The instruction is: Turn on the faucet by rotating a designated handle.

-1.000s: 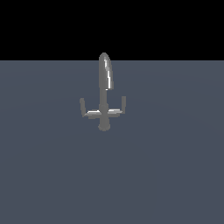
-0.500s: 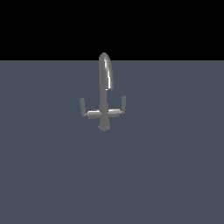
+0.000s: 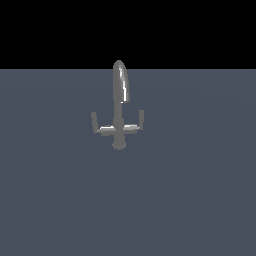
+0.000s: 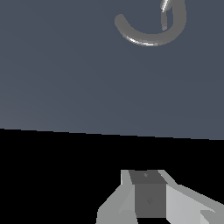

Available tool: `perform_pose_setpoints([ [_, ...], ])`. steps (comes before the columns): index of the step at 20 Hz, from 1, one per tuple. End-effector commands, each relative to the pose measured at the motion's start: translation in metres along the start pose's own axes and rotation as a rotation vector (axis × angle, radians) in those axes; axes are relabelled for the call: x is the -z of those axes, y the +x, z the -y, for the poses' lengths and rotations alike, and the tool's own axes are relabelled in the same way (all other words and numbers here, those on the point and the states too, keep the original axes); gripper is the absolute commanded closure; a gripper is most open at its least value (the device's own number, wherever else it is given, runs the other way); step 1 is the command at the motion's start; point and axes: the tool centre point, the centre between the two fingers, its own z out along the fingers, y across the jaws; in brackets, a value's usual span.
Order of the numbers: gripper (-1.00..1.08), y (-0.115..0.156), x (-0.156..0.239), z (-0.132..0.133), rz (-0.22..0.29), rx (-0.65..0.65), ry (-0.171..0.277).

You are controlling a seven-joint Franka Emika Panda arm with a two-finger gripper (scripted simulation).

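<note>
The faucet (image 3: 119,127) is small, grey and glossy, and stands on a round base on the grey-blue surface in the exterior view. Its tall curved spout (image 3: 121,82) rises above two thin side arms with upturned tips, one at the exterior view's left (image 3: 94,122) and one at the right (image 3: 141,119). The wrist view shows the curved spout (image 4: 148,38) far ahead of my gripper (image 4: 146,175). The gripper shows as one grey mass with no gap between its fingers, and it holds nothing. The arm is out of the exterior view.
The flat grey-blue surface (image 3: 190,200) spreads around the faucet, with a black background behind it. In the wrist view the surface's edge (image 4: 109,133) lies between the gripper and the faucet.
</note>
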Motion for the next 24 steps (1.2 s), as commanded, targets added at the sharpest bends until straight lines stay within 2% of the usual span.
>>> perform_pose_setpoints([
  [1, 1.08, 0.01, 0.002, -0.011, 0.039, 0.086, 0.01],
  [13, 1.08, 0.069, 0.0, -0.068, 0.19, 0.513, 0.089],
  [24, 1.08, 0.137, -0.02, -0.117, 0.275, 0.925, 0.187],
])
